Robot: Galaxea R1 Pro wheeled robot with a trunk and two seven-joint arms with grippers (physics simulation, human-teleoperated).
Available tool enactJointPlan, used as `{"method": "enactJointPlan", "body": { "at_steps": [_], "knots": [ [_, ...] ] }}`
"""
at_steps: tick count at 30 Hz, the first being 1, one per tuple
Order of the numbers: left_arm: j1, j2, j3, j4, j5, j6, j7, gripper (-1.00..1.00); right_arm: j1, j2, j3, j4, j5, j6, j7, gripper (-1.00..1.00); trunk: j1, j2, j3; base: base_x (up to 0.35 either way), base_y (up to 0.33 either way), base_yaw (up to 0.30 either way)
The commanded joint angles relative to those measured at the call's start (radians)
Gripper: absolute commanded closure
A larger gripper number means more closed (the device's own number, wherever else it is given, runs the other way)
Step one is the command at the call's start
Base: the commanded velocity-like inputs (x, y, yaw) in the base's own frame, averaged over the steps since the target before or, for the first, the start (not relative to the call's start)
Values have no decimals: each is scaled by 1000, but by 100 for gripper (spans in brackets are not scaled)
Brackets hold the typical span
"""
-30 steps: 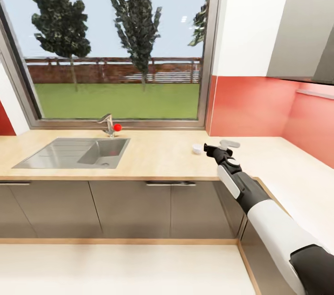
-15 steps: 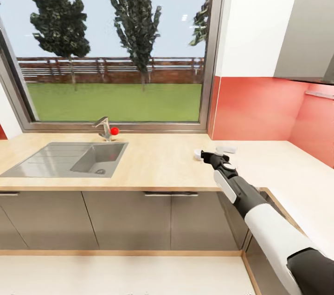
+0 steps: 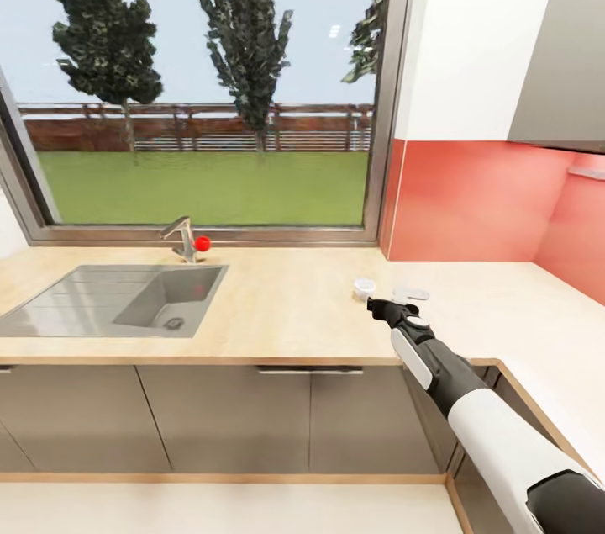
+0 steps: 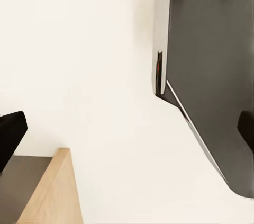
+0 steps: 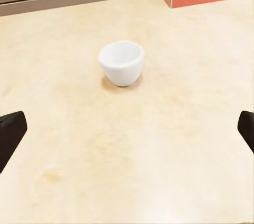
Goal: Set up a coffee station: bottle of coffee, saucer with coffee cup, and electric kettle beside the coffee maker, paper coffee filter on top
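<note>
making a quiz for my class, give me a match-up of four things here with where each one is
Things:
1. cup
2. sink
3. tap
4. right gripper

Places:
A. behind the sink, by the window
B. on the worktop, just beyond the right gripper
C. over the worktop, near its front edge, jaws open toward the cup
D. set into the worktop, in front of the tap

Pairs: 1-B, 2-D, 3-A, 4-C

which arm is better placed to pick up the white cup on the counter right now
The right. Its hand is stretched out over the counter just short of the cup, open and aimed at it; the left hand faces the floor.
</note>
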Motion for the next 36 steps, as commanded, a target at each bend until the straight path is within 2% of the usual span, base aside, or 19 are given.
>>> {"method": "enactJointPlan", "body": {
  "at_steps": [1, 18, 29, 36],
  "knots": [
    [0, 0, 9, -2, -9, 0, -6, -100, -1, -2, 6, -1, -7, 3, -9, -100, 1, -1, -1, 328, 0, 0],
    [1, 1, 5, -2, -10, -4, -6, -100, -1, -1, 5, 52, -7, 2, -9, -100, 1, -1, -1, 331, -2, 0],
    [1, 2, 5, -1, -9, -5, -6, -100, -1, -2, 6, 92, -8, 1, -9, -100, 1, -1, -1, 309, -137, 0],
    [1, 1, 5, -1, -9, -9, -6, -100, -1, -2, 6, 161, -9, 1, -8, -100, 1, -1, -1, 247, -29, 0]
  ]
}}
